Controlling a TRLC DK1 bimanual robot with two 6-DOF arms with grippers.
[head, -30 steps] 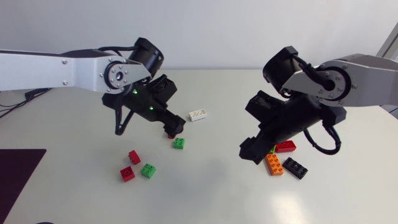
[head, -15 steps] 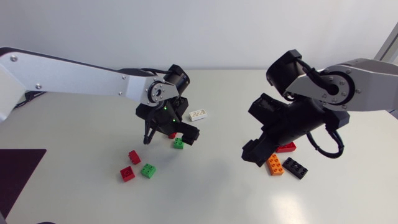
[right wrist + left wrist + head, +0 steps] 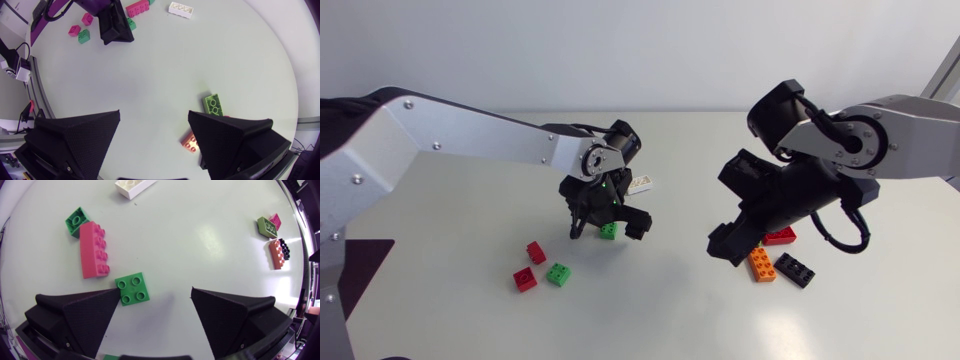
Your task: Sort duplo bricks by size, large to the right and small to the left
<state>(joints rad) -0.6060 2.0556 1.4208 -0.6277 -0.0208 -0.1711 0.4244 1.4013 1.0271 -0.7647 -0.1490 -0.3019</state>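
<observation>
Bare table (image 3: 660,300) lies open between the two arms. The left arm extends to mid-table with the left gripper (image 3: 156,292) pointing down, fingers spread wide. The small green brick (image 3: 131,288) sits at one fingertip, seemingly touching it. The right gripper (image 3: 154,114) hangs spread and empty just beside the orange brick (image 3: 761,264) and the black brick (image 3: 794,269).

small green brick (image 3: 131,289) flat beside long red brick (image 3: 94,250).

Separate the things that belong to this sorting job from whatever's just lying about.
Job: small green brick by the left claw; long pink brick; white brick; orange brick; black brick.
Lying about: dark mat at the table's corner.
</observation>
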